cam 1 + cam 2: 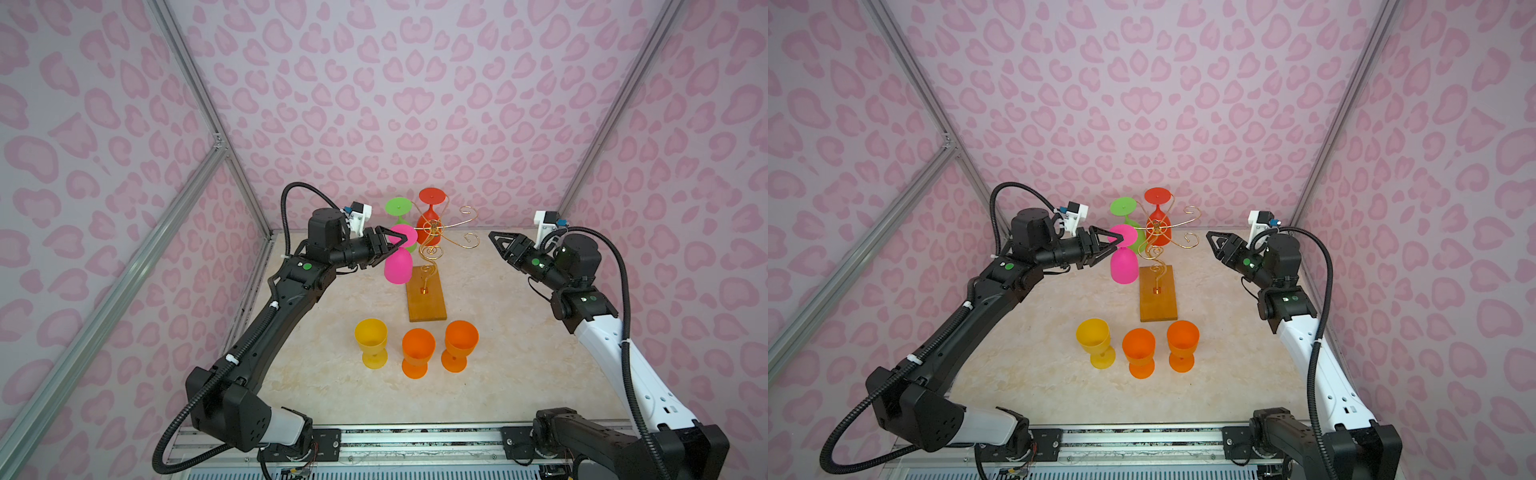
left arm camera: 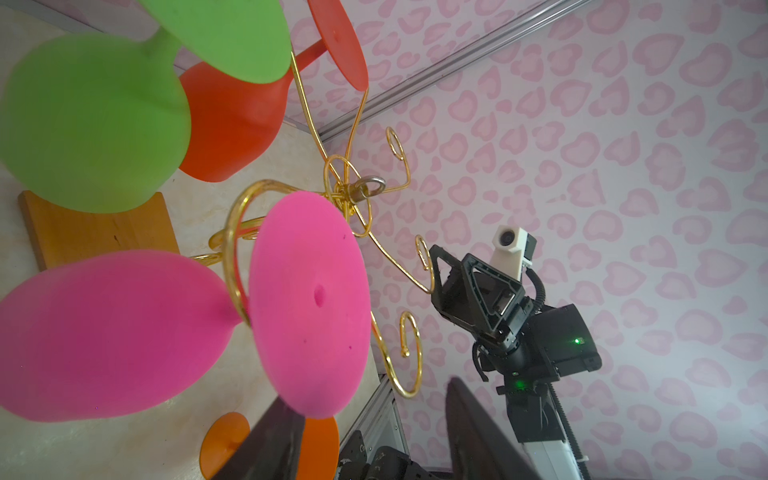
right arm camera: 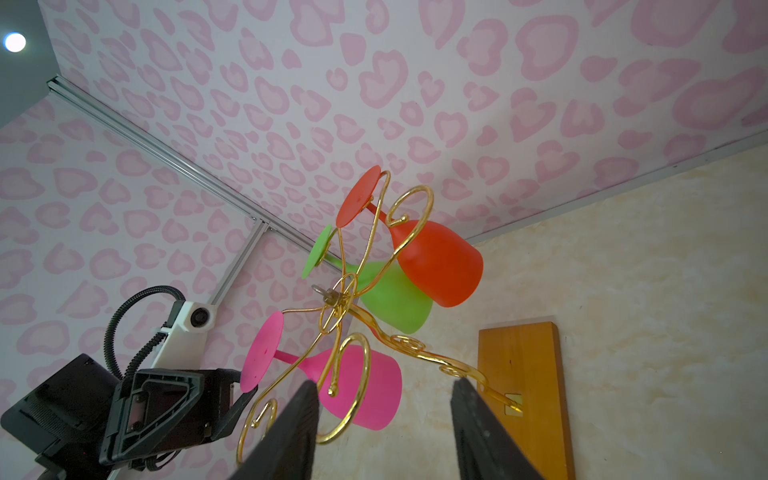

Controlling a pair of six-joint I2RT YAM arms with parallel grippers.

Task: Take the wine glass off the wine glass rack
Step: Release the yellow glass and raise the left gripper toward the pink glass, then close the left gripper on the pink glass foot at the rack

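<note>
At the back of the table, on the left arm's side of the wine glass rack (image 1: 434, 239), a matte pink wine glass (image 1: 398, 268) hangs upside down. Its stem is slotted through a curled wire arm, with the flat round foot on top and the rounded bowl below. The rack is thin, shiny gold wire, with scroll arms spreading from a wavy post set in a rectangular amber-brown wooden base (image 1: 426, 299). The left gripper (image 1: 404, 241), black with triangular open-frame fingers, reaches in level with the pink foot. Its jaws stand partly apart with the foot's edge beside one finger and nothing clamped; contact cannot be told. A green glass (image 1: 398, 208) and a red glass (image 1: 431, 195) hang inverted on farther arms. The right gripper (image 1: 494, 239) hovers well apart on the rack's other side, jaws about half apart and empty. Nearer the front, a yellow goblet (image 1: 371, 338) and two orange goblets (image 1: 418, 347) (image 1: 460, 338) stand upright on the cream marble-look tabletop (image 1: 498, 353).
</note>
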